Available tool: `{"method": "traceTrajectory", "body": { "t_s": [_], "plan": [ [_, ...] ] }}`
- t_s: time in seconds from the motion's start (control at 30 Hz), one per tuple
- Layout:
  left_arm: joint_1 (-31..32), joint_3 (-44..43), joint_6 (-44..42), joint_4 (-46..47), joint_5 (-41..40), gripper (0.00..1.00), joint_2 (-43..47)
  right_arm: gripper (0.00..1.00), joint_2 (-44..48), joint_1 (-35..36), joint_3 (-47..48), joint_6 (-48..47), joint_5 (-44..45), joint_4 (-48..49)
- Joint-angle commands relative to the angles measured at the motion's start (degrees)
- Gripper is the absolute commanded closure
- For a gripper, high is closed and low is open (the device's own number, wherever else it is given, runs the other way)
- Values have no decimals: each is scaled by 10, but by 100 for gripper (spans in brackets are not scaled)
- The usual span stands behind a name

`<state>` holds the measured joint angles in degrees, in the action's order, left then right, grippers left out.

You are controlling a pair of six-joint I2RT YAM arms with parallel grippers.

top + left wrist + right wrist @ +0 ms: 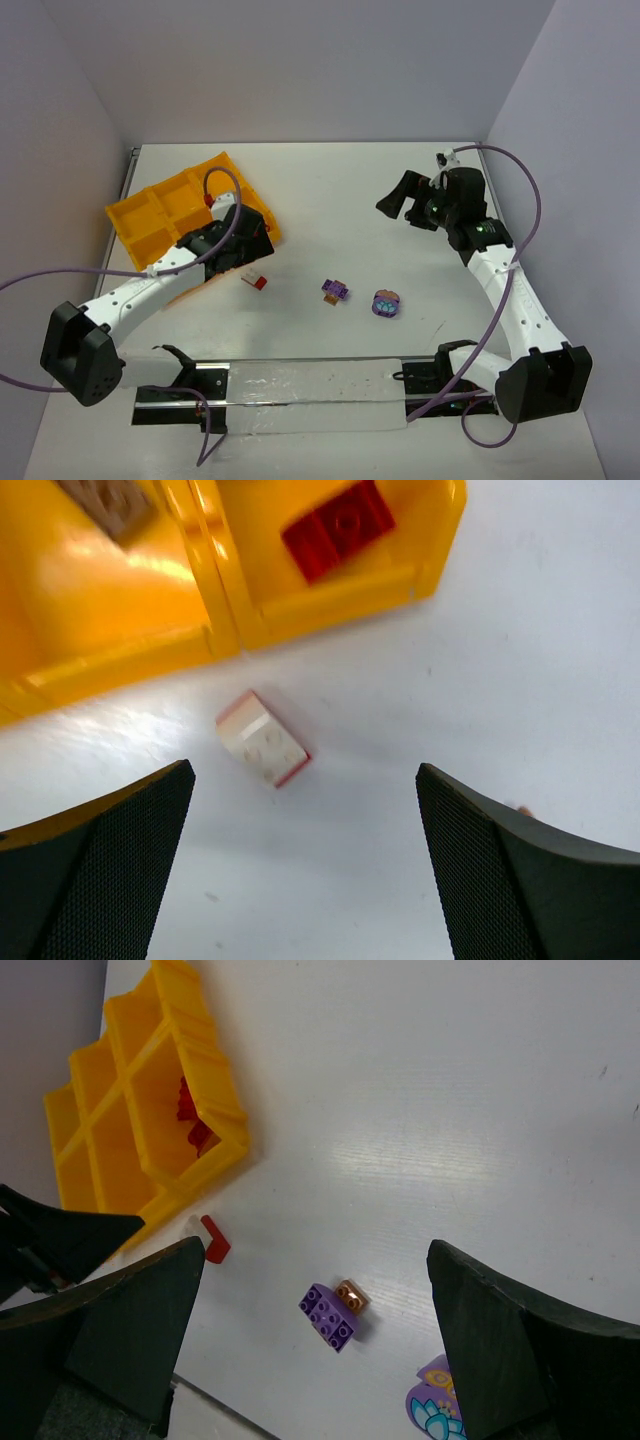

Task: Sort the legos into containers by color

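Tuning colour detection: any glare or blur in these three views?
Top external: sharp, but glare on the glossy strip along the near edge. Left wrist: bright hotspot on the yellow tray floor; red-and-white brick slightly soft. Right wrist: broad sheen on the table; purple brick crisp.

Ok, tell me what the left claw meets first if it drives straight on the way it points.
Probably the red-and-white lego, lying on the table just outside the yellow tray and framed by the open left claw. Depth is unclear; it may touch bare table beside it first.
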<state>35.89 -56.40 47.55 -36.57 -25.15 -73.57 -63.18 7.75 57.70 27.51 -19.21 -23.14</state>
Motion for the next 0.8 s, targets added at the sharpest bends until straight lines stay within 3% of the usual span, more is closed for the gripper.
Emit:
{"method": "traceTrajectory", "body": {
  "t_s": [0.0, 0.2, 0.37, 0.77],
  "plan": [
    [46, 50, 190, -36, -7, 1, 0, 0, 3, 5, -5, -4, -24, 26],
    [79, 60, 346, -59, -36, 2, -42, 0, -8, 22, 9, -11, -33, 25],
    [80, 45, 363, -56, -45, 20, -72, 0, -19, 32, 21, -7, -40, 24],
    [80, 37, 374, -26, -70, 26, -125, 0, -38, 64, 40, -3, -39, 22]
  ]
}}
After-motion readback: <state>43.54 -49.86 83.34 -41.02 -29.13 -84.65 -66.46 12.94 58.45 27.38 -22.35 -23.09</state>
